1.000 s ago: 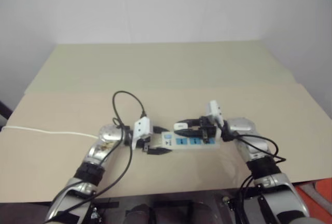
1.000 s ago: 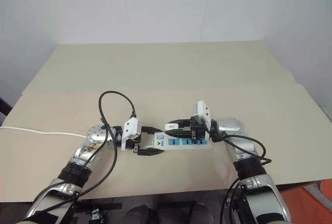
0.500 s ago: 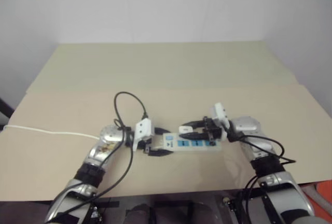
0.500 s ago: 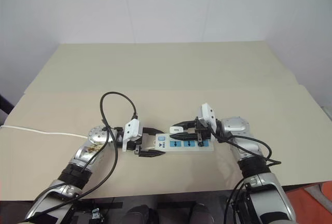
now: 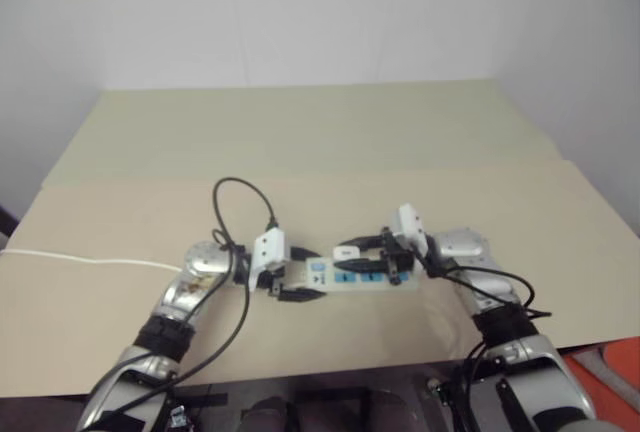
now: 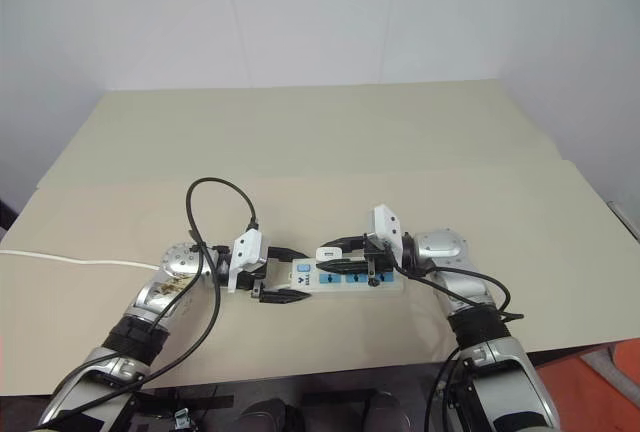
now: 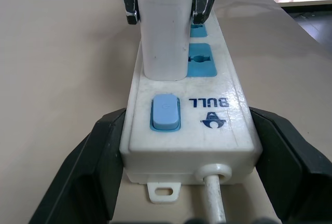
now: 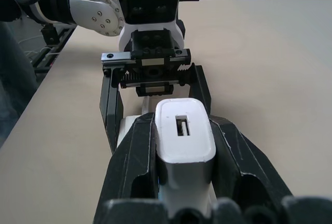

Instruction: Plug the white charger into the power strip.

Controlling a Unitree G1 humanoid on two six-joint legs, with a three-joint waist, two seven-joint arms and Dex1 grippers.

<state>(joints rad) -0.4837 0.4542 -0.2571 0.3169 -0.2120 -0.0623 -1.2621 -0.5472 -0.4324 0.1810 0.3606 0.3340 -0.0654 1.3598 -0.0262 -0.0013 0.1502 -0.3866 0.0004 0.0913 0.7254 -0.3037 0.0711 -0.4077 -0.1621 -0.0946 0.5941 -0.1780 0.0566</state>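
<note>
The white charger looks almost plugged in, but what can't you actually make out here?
- Prongs of the white charger: left wrist view, hidden beneath its own body, so seating is unclear.
- Power strip far end: hidden behind the charger and right gripper.
- Cord: cut off by the picture's edge.

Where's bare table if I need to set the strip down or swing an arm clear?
The table is bare beyond both arms up to the wall, and at its outer right. A white cord crosses the left edge. It is crowded at the near centre: the left gripper straddles the power strip, the right gripper pinches the white charger.
</note>
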